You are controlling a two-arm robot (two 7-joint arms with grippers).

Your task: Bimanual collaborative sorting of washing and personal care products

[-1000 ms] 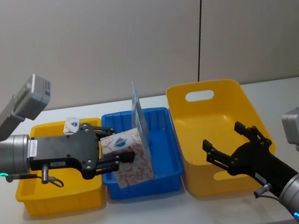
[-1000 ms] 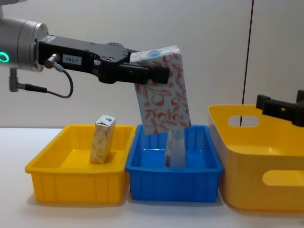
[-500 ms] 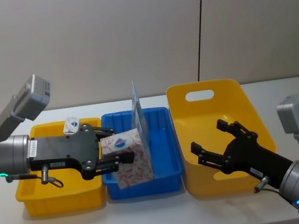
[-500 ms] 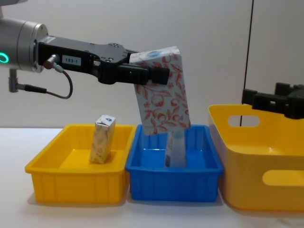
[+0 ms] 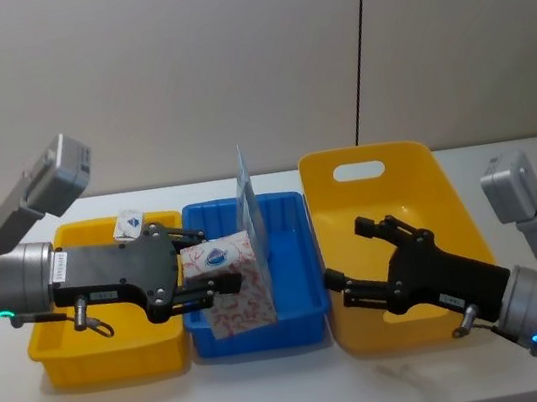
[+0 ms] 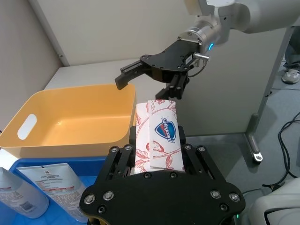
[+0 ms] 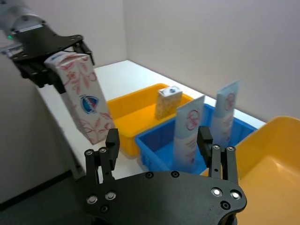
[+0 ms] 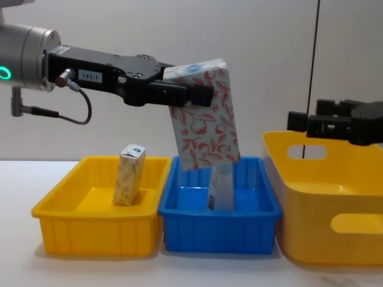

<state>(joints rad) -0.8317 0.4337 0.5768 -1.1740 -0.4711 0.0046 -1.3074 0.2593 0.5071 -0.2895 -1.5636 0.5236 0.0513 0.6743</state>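
Left end effector (image 5: 212, 262) clamped on floral carton (image 8: 206, 116), holding it tilted in air above blue bin (image 5: 259, 339), mid tabletop (image 5: 277, 392). Pouches (image 7: 186, 136) upright inside that bin. Second carton (image 8: 130, 175) stands in small yellow bin (image 5: 110, 361) toward tabletop's left edge. Right end effector (image 5: 345, 250), fingers spread apart, hovers over large yellow tub (image 5: 389, 193) toward right edge.

"Safeguard" on carton (image 6: 158, 140) (arm label (image 8: 88, 76): "183-1")
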